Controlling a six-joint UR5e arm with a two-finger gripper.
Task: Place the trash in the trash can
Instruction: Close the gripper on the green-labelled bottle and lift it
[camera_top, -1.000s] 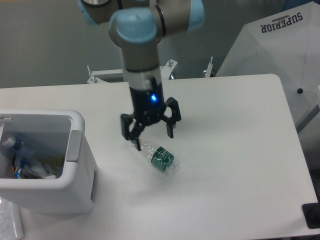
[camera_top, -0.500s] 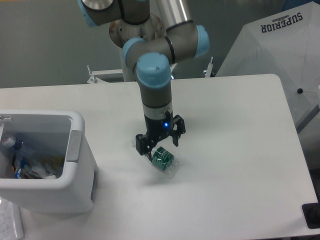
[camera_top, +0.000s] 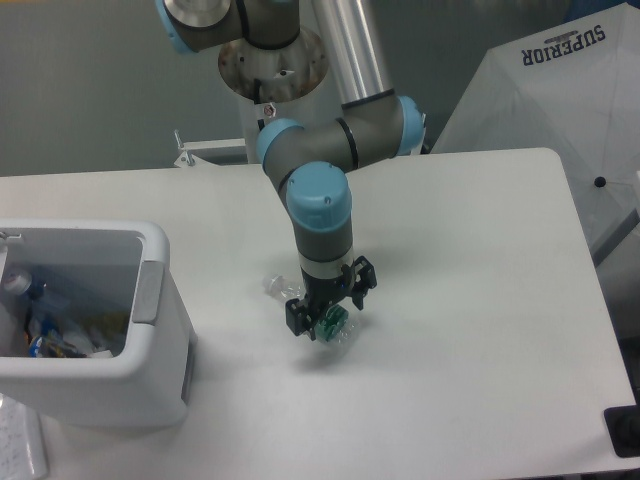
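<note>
1. The hand (camera_top: 330, 318) is down low on the desk (camera_top: 470, 300), fingers spread on either side of the green-label bottle (camera_top: 331, 320). They're not gripping it.
2. The bottle lies on the desk, clear neck end poking out to the left.
3. The white trash can (camera_top: 150, 330) sits well apart at the left, with stuff inside.

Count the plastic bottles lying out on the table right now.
1. A green-labelled bottle lies on the table under the end effector, whose fingers straddle it. Others may be hidden among the clutter inside the bin at left.
</note>
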